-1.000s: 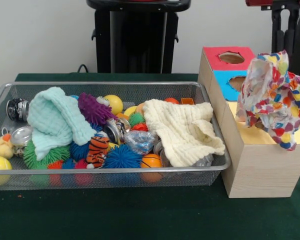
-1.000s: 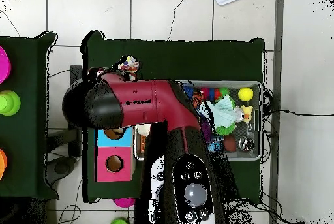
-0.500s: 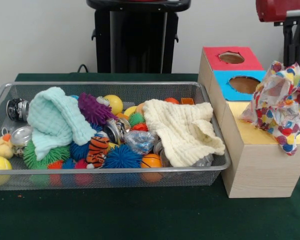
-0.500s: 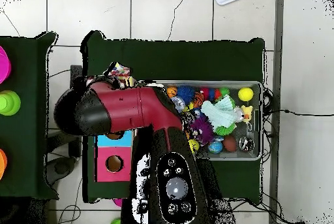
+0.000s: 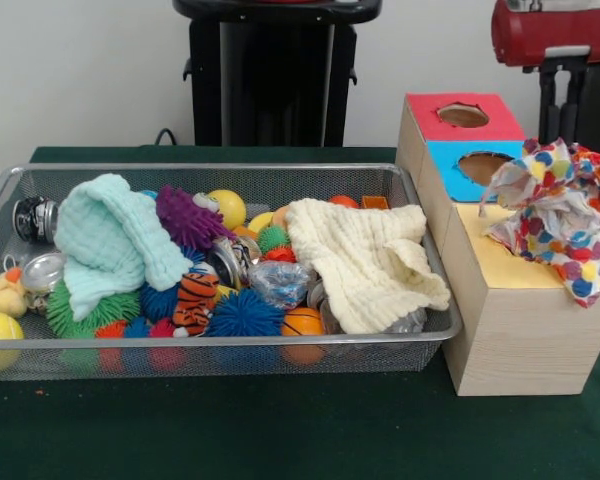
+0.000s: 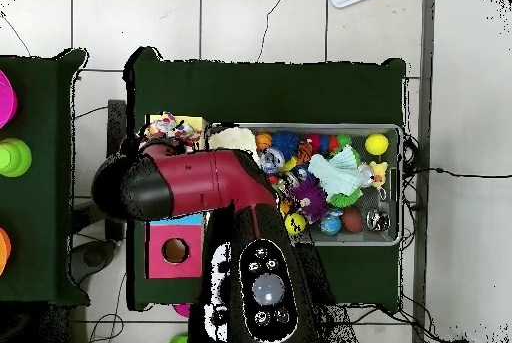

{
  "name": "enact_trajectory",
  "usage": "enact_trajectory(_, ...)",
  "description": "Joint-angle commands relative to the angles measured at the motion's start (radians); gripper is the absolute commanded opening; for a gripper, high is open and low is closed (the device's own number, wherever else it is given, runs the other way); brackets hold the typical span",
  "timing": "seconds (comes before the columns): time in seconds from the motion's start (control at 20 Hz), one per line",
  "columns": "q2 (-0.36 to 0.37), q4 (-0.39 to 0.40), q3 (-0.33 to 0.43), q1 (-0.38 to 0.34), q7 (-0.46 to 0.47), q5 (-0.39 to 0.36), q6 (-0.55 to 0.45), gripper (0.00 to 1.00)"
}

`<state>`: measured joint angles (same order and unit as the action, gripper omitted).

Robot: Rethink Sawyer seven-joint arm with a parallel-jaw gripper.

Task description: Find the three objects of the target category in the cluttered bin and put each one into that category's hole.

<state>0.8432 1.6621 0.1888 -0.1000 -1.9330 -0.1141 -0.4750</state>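
The spotted cloth (image 5: 558,215) sits bunched on the yellow top of the wooden box (image 5: 520,340), at the table's right edge in the front view, spilling past the box's right side. It could slide off instead of dropping through the hole, which is hidden beneath it. It looks thin and crumpled, white with bright blotches. The gripper grips it.

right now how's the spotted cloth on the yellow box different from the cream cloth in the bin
The spotted cloth is thin white fabric with red, blue, yellow and orange blotches; the cream cloth is plain, thick and waffle-textured. The spotted cloth sits bunched on the yellow-faced box; the cream cloth lies spread over toys in the bin. Both are crumpled fabric.
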Motion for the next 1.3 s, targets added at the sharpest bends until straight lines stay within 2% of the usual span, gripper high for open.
enact_trajectory(0.05, -0.029, 0.15, -0.003, -0.054, -0.053, -0.058, 0.058, 0.0)
enact_trajectory(0.85, -0.09, 0.157, 0.004, -0.082, -0.07, -0.109, 0.175, 0.0)
enact_trajectory(1.05, -0.097, 0.145, 0.007, -0.087, -0.061, -0.113, 0.159, 0.0)
enact_trajectory(1.1, -0.097, 0.143, 0.0, -0.082, -0.071, -0.117, 0.166, 1.0)
enact_trajectory(1.3, -0.091, 0.146, -0.005, -0.076, -0.082, -0.112, 0.161, 1.0)
